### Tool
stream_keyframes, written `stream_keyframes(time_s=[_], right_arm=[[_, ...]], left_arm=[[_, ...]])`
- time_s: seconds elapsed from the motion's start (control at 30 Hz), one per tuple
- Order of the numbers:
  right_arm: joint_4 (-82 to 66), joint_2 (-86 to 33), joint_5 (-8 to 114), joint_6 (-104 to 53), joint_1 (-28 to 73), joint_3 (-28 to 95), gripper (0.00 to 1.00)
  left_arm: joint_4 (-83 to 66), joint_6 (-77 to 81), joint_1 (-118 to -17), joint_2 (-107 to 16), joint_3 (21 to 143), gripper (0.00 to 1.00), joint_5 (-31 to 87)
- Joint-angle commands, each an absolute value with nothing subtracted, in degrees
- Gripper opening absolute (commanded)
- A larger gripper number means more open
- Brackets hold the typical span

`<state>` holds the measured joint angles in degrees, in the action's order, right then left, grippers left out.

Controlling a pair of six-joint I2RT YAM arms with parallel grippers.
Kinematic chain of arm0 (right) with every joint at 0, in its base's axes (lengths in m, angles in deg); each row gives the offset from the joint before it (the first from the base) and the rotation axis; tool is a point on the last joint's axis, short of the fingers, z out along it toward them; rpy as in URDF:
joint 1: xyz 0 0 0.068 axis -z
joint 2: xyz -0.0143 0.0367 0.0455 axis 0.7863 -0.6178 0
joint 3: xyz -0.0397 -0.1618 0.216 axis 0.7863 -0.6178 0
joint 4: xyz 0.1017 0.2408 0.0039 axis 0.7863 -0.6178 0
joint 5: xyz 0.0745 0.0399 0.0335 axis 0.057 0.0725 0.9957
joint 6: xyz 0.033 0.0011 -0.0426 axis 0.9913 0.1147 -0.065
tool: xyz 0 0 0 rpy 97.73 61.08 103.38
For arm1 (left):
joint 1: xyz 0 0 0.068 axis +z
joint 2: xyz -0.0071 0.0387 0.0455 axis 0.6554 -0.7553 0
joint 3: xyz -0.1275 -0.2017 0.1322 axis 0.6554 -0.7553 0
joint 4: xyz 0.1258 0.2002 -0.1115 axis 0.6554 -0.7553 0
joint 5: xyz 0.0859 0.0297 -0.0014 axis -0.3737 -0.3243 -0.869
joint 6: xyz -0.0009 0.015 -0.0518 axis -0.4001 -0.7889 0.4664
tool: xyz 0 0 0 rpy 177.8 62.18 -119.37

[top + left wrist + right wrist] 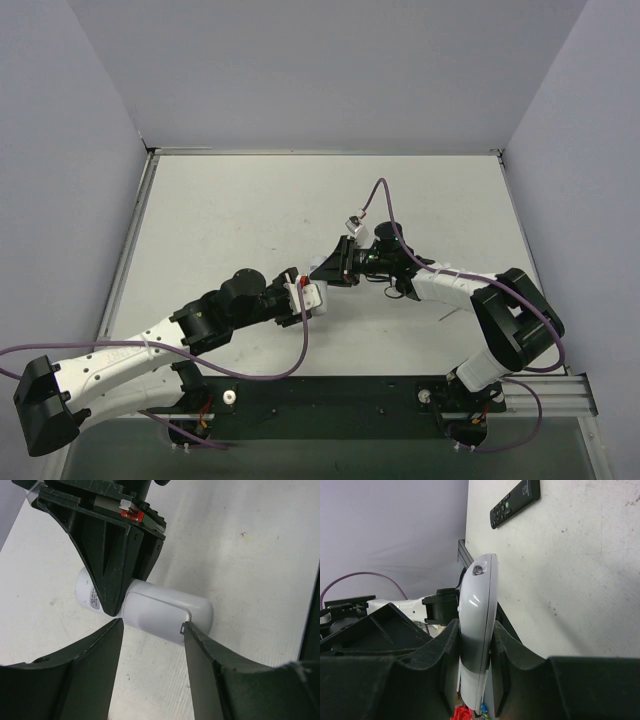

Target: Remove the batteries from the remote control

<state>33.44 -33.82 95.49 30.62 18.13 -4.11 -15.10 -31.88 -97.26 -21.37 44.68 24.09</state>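
— Where is the white, rounded plastic remote control (150, 615) at this moment?

— It is raised above the pale grey table (260, 580), about over the middle of it and a little toward the near edge. The two arms meet there.

— Which one has hold of it?

— The right gripper (476, 625). Its wrist camera shows the remote edge-on, pressed between the two dark fingers, which are closed tightly on its thin sides. One rounded end, with a small clear lens on it, sticks out past the fingertips.

— And the left gripper (152, 625)?

— It is open to a middle width and holds nothing. Its two dark fingers (90, 675) come up from below to the other end of the remote. One fingertip stands at the seam of a closed panel (167, 605) on the white body – it seems to touch there, but I cannot tell for sure. The other fingertip is just beside the body, close to the right gripper.

— Can you see the batteries?

— No. They are hidden in all three views. The panel sits flush on the remote.

— Is there something else on the table?

— Yes, a flat black remote control with small buttons (515, 502). It lies on the table well apart from the held one. Only the right wrist camera shows it, so I cannot say near which edge it lies.
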Motion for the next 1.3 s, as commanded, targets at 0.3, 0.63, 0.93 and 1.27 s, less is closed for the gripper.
stream_keyframes(time_s=[0.3,0.63,0.93,1.27], right_arm=[[36.28,-33.59,100.84,31.09,19.06,-6.01,0.0],[36.64,-33.95,98.83,31.89,23.27,-8.99,0.0],[25.32,-37.81,93.73,23.72,30.3,-8.39,0.0],[11.85,-37.29,85.63,10.71,31.28,-3.55,0.0]], left_arm=[[-9.29,-33.33,-96.58,-22.07,44.41,0.61,14.75],[-10.26,-31.49,-96.58,-26.82,45.55,0.62,11.5],[-13.95,-27.71,-96.58,-37.27,49.68,0.62,11.58],[-12.81,-24.37,-96.06,-38.25,50.39,0.66,8.25]])
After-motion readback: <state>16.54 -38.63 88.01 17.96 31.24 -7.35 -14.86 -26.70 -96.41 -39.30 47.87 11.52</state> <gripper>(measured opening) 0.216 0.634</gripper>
